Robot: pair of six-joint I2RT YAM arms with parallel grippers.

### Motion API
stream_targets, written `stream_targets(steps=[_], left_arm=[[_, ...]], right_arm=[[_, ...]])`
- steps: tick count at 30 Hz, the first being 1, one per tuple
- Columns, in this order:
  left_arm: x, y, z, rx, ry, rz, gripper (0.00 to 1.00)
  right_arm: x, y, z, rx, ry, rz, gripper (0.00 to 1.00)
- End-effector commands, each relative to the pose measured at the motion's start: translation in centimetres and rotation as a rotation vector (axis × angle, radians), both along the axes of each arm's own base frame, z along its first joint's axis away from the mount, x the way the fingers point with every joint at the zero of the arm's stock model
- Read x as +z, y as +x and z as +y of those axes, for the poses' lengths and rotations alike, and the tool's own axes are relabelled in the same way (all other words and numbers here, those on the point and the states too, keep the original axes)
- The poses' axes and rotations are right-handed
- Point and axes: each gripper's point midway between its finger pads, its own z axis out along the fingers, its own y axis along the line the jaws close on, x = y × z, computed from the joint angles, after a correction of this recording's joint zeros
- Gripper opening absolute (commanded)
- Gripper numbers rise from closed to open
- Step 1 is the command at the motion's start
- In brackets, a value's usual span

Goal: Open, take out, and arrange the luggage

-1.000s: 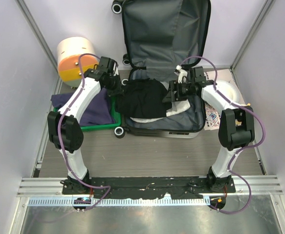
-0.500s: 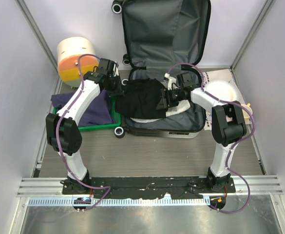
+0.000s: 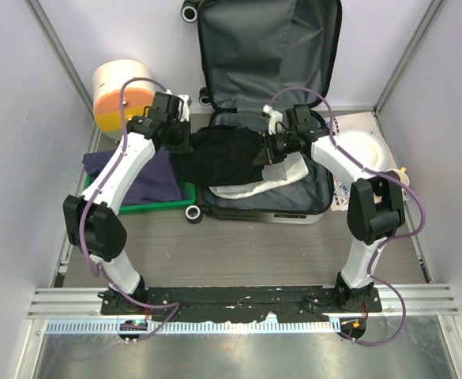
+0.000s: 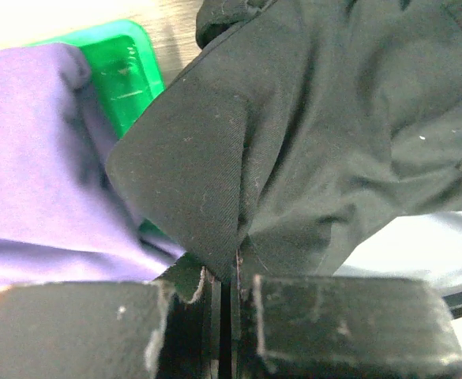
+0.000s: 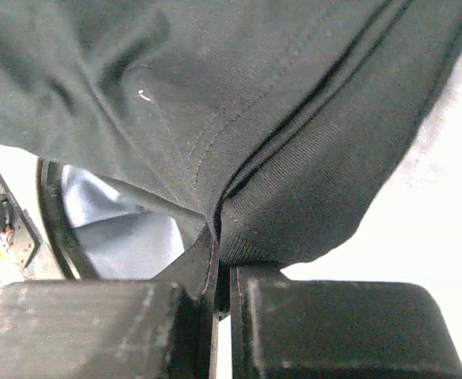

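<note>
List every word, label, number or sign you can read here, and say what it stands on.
None can be read as text.
Open hard-shell suitcase with dark grey fabric lining, front rim: faint light marks, too small to read.
Printed white sheet right of it: coloured pattern, too small to read.
Black fabric garment: plain, no lettering.

The luggage (image 3: 270, 47) has a dark grey lining edged in black, and above it both grippers hold up a black garment (image 3: 223, 154), over a white cloth (image 3: 250, 188). Left of the luggage are a purple cloth (image 3: 155, 178) on a bright green tray (image 3: 159, 207) and a cylinder (image 3: 118, 95), cream above and orange below.
</note>
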Motion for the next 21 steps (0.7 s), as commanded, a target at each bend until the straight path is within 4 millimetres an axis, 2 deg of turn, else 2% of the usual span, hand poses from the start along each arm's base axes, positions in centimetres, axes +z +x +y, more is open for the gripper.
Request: stream_targets(steps=[1,4,7,8,10,11,13,14,15,17,18,19,20,21], left_arm=[[5.5,-0.3,3.7,-0.025,0.151,-0.183,0.0],[6.2,-0.4,6.1,-0.016,0.188,-0.204,0.0],[7.0,-0.2,9.1,0.009,0.217,-0.22,0.0],[7.0,-0.2,10.8,0.035,0.225,-0.214,0.0],[7.3,-0.2,12.6,0.038,0.256,-0.222,0.0],[7.3,-0.2,14.4,0.07,0.27,-0.22,0.0],[7.3,-0.1,16.4,0.082,0.304,-0.224,0.0],[7.3,0.0,18.8,0.132,0.319,-0.219,0.0],[7.0,0.0,19.8,0.148,0.329,-0.211,0.0],[5.5,0.0,22.8,0.179,0.369,-0.179,0.0],[4.6,0.0,23.8,0.192,0.38,-0.16,0.0],[2.5,-0.2,24.4,0.185,0.387,-0.116,0.0],[1.7,0.0,25.8,0.188,0.407,-0.109,0.0],[0.8,-0.1,26.3,0.182,0.417,-0.093,0.0]], right_arm=[[7.2,-1.3,3.4,0.106,0.08,-0.17,0.01],[8.3,-1.2,5.0,0.124,0.101,-0.203,0.01],[9.2,-1.3,7.4,0.147,0.137,-0.228,0.01],[9.3,-1.4,8.9,0.158,0.148,-0.226,0.01],[9.7,-1.3,10.9,0.175,0.178,-0.245,0.01],[9.3,-1.5,12.9,0.197,0.189,-0.236,0.01],[9.7,-1.4,15.4,0.201,0.225,-0.244,0.01],[9.2,-0.7,17.2,0.207,0.239,-0.249,0.01],[9.1,-1.8,19.3,0.221,0.258,-0.227,0.01],[9.6,-1.8,22.1,0.242,0.298,-0.243,0.01],[6.8,-2.2,23.9,0.249,0.285,-0.196,0.01],[6.7,-2.2,25.1,0.256,0.296,-0.198,0.01],[6.0,-2.3,25.9,0.256,0.3,-0.183,0.01],[3.1,-2.2,26.9,0.254,0.279,-0.137,0.01]])
